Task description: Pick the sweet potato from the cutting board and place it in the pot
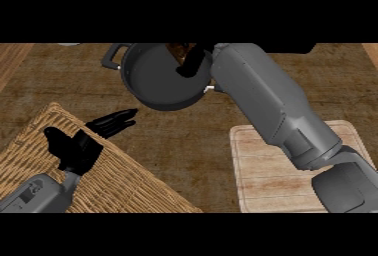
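Right hand over pot, fingers curled round something brownish, likely sweet potato; mostly hidden. Cutting board bare where visible. Left hand open, resting over wicker mat. Watch release: hand near pot's far rim, potato may land outside.

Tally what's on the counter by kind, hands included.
Pots: 1, dark pot
Cutting boards: 1, cutting board
Woven mats: 1, woven mat
Hands: 2, left hand, right hand over the pot
Sweet potato: 1, partly visible in the right hand
Total: 6
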`<state>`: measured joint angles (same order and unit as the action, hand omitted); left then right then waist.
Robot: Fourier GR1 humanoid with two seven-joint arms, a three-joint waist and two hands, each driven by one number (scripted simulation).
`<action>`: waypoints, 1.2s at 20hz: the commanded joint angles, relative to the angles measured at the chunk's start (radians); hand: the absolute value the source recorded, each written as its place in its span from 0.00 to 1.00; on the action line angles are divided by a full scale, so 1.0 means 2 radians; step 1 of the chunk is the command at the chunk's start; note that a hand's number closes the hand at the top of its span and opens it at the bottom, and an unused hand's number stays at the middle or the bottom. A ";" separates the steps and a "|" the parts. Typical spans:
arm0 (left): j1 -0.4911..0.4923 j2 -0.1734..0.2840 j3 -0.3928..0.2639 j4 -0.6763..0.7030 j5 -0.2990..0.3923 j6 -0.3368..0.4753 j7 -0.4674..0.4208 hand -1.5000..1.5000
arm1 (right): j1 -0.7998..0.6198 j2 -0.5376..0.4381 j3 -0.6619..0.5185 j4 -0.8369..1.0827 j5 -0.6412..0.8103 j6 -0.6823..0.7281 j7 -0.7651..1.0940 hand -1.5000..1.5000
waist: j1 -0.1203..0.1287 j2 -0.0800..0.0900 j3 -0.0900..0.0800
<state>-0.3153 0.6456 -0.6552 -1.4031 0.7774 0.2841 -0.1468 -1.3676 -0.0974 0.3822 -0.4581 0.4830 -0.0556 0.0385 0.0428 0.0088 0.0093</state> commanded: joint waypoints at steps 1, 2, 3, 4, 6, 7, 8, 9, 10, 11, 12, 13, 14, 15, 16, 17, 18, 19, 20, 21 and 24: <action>0.004 -0.016 -0.045 0.035 -0.032 0.011 0.029 0.50 | -0.030 0.032 0.054 0.041 0.067 -0.022 0.045 1.00 | 0.000 0.007 -0.006; -0.003 -0.003 -0.035 0.033 -0.025 0.000 0.032 0.50 | -0.024 0.032 0.063 0.060 0.077 -0.016 0.041 1.00 | 0.002 0.009 -0.006; -0.007 -0.003 -0.038 0.042 -0.025 -0.004 0.032 0.50 | -0.055 0.026 0.061 0.069 0.079 0.003 0.055 1.00 | 0.002 0.009 -0.006; -0.011 -0.008 -0.045 0.037 -0.029 0.002 0.035 0.50 | -0.032 0.047 0.076 0.076 0.086 -0.015 0.066 1.00 | 0.007 0.011 -0.006; -0.031 -0.005 -0.043 0.035 -0.022 -0.004 0.050 0.50 | -0.035 0.048 0.073 0.089 0.062 0.040 0.089 1.00 | 0.017 0.013 -0.006; -0.018 -0.017 -0.054 0.020 -0.027 0.015 0.040 0.50 | -0.053 0.048 0.066 0.108 0.059 0.080 0.093 1.00 | 0.020 0.012 -0.006; -0.015 -0.003 -0.049 0.033 -0.026 -0.001 0.028 0.50 | -0.046 0.048 0.069 0.112 0.052 0.103 0.110 1.00 | 0.022 0.012 -0.006; -0.021 -0.003 -0.054 0.030 -0.024 0.000 0.038 0.50 | -0.044 0.048 0.067 0.130 0.054 0.108 0.127 1.00 | 0.023 0.015 -0.006; -0.005 -0.005 -0.060 0.022 -0.025 -0.003 0.023 0.50 | -0.039 0.048 0.048 0.137 0.036 0.103 0.146 1.00 | 0.035 0.017 -0.006; -0.003 -0.006 -0.063 0.029 -0.027 -0.003 0.021 0.50 | -0.040 0.048 0.059 0.143 0.043 0.130 0.146 0.00 | 0.029 0.014 -0.006; -0.034 -0.020 -0.063 0.040 -0.031 0.004 0.031 0.50 | -0.048 0.048 0.063 0.139 0.039 0.151 0.153 0.00 | 0.030 0.017 -0.006; -0.043 -0.013 -0.056 0.044 -0.024 0.001 0.039 0.50 | -0.046 0.049 0.062 0.138 0.037 0.152 0.155 0.00 | 0.033 0.018 -0.006; -0.021 0.000 -0.066 0.019 -0.021 -0.010 0.035 0.50 | -0.025 0.049 0.065 0.135 0.036 0.136 0.151 0.00 | 0.044 0.016 -0.006; -0.024 -0.021 -0.071 0.035 -0.029 0.005 0.027 0.50 | -0.024 0.049 0.055 0.128 0.024 0.132 0.145 0.00 | 0.038 0.017 -0.006; -0.034 -0.008 -0.058 0.045 -0.021 -0.003 0.034 0.50 | -0.037 0.049 0.039 0.116 0.012 0.117 0.127 0.00 | 0.031 0.015 -0.005; -0.025 -0.021 -0.070 0.048 -0.030 0.006 0.019 0.50 | -0.040 0.049 0.018 0.102 -0.009 0.106 0.116 0.00 | 0.027 0.014 -0.005; -0.035 -0.010 -0.061 0.042 -0.023 0.001 0.022 0.50 | -0.015 0.049 0.007 0.083 -0.025 0.063 0.108 0.00 | 0.036 0.016 -0.005; -0.038 -0.008 -0.066 0.041 -0.018 -0.010 0.029 0.50 | -0.017 0.049 -0.008 0.075 -0.038 0.039 0.097 0.00 | 0.032 0.018 -0.004; -0.023 -0.007 -0.066 0.035 -0.018 0.000 0.016 0.50 | -0.018 0.049 -0.028 0.065 -0.053 0.007 0.084 0.00 | 0.037 0.017 -0.003; -0.021 -0.014 -0.076 0.029 -0.021 0.000 0.015 0.50 | -0.009 0.049 -0.035 0.055 -0.064 -0.016 0.079 0.00 | 0.041 0.017 -0.004; -0.033 -0.010 -0.066 0.044 -0.013 -0.001 0.019 0.50 | -0.016 0.049 -0.087 0.038 -0.112 -0.060 0.058 0.00 | 0.031 0.018 -0.004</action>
<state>-0.4029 0.6307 -0.7145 -1.3802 0.8066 0.2695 -0.1554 -1.4046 -0.0004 0.3067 -0.3343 0.3547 -0.0563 0.2025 0.1116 0.0341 0.0082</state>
